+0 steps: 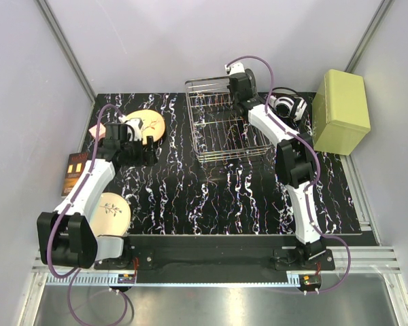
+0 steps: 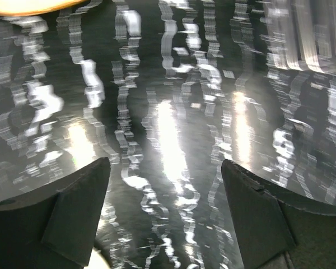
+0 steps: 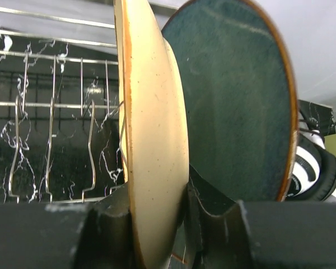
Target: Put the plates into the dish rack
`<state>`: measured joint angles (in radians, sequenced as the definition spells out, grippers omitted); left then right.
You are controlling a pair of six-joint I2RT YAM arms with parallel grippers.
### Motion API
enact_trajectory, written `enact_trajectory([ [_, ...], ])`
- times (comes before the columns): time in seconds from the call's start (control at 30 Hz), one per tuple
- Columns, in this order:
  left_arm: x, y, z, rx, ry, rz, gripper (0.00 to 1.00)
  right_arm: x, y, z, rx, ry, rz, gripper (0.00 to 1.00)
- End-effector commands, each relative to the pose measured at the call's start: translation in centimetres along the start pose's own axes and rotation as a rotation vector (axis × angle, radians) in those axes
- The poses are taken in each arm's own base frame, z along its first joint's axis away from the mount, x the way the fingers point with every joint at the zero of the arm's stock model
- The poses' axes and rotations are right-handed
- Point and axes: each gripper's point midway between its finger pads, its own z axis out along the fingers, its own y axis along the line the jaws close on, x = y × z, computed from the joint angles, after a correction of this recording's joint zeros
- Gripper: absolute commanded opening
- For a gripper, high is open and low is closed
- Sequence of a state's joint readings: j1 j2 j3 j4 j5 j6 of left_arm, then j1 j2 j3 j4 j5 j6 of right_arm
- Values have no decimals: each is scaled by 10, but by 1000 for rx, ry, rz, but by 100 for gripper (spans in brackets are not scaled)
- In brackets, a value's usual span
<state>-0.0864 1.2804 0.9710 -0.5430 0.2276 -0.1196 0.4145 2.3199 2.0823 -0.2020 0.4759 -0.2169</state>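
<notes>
Right gripper (image 3: 157, 216) clamped on cream plate (image 3: 151, 140) at dish rack (image 1: 221, 129), teal plate (image 3: 235, 112) just beside; left gripper (image 2: 163, 185) jaws apart.

My left arm (image 1: 88, 187) and right arm (image 1: 304, 210) wear white shells between bulky black joints; a purple cable (image 1: 255, 57) trails along each; both bases (image 1: 66, 239) are black; my left gripper (image 2: 165, 190) has matte black, wedge-shaped fingers (image 2: 73, 218); the right gripper (image 3: 157, 210) has thick, notched black ones.
</notes>
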Motion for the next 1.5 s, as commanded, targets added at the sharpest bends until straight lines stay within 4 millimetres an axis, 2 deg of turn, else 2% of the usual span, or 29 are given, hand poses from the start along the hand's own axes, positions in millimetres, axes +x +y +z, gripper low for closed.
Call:
enact_trajectory([
  [0.0, -5, 53, -2, -277, -20, 41, 86, -66, -34, -23, 64, -158, 102, 0],
  [0.03, -7, 57, -4, -293, -25, 50, 87, -64, -33, -22, 61, -152, 98, 13],
  [0.1, -9, 60, -7, -314, -38, 50, 87, -62, -33, -22, 63, -146, 96, 27],
  [0.13, -9, 61, -9, -316, -41, 46, 87, -62, -33, -23, 61, -146, 94, 38],
  [0.2, -7, 61, -10, -315, -40, 42, 87, -63, -33, -24, 57, -148, 92, 50],
  [0.23, -7, 62, -12, -317, -46, 44, 87, -65, -34, -26, 57, -151, 94, 60],
  [0.4, -8, 75, -24, -379, -61, 71, 87, -66, -42, -38, 61, -145, 87, 78],
  [0.43, -10, 82, -32, -409, -73, 69, 87, -73, -48, -47, 66, -156, 94, 80],
  [0.47, -11, 92, -40, -463, -81, 63, 88, -68, -49, -51, 65, -140, 87, 85],
  [0.5, -12, 97, -51, -482, -73, 99, 88, -77, -58, -66, 65, -152, 93, 88],
  [0.53, -10, 112, -62, -519, -65, 86, 88, -78, -61, -74, 61, -152, 89, 90],
  [0.57, -7, 119, -70, -530, -55, 83, 90, -68, -62, -80, 53, -129, 83, 93],
  [0.6, 0, 121, -85, -519, -34, 107, 91, -76, -66, -102, 8, -134, 108, 94],
  [0.63, 7, 138, -101, -535, -25, 63, 90, -74, -63, -114, -36, -125, 111, 95],
  [0.67, 13, 135, -106, -482, -21, 63, 90, -56, -53, -121, -97, -86, 100, 96],
  [0.7, 26, 134, -118, -455, 16, 118, 90, -63, -44, -149, -220, -103, 111, 97],
  [0.73, 36, 144, -129, -463, 34, 104, 90, -59, -33, -161, -299, -96, 132, 97],
  [0.77, 51, 147, -136, -470, 93, 144, 89, -36, -17, -170, -388, -50, 118, 98],
  [0.8, 59, 150, -141, -485, 125, 159, 88, -43, -1, -198, -544, -87, 127, 100],
  [0.87, 85, 158, -148, -496, 217, 168, 86, -24, 21, -216, -686, -46, 151, 100],
  [0.9, 98, 162, -152, -507, 264, 187, 87, -22, 35, -228, -786, -32, 167, 100],
  [0.97, 133, 177, -156, -557, 378, 152, 88, -19, 49, -238, -873, 24, 229, 100],
  [1.03, 153, 188, -157, -586, 436, 88, 89, -13, 62, -250, -972, 74, 258, 100],
  [1.1, 162, 191, -150, -541, 453, -12, 89, -13, 67, -257, -1015, 80, 266, 100],
  [1.13, 167, 200, -154, -550, 440, -98, 89, -12, 68, -256, -1017, 88, 266, 100],
  [1.17, 161, 204, -153, -534, 397, -133, 88, -12, 67, -258, -1017, 100, 262, 100],
  [1.23, 168, 216, -153, -532, 394, -201, 86, -11, 68, -256, -1024, 114, 248, 100],
  [1.33, 172, 227, -148, -540, 372, -206, 86, -13, 68, -256, -1027, 125, 243, 100],
  [1.47, 193, 223, -130, -487, 404, -204, 84, -13, 71, -253, -1028, 145, 258, 100],
])
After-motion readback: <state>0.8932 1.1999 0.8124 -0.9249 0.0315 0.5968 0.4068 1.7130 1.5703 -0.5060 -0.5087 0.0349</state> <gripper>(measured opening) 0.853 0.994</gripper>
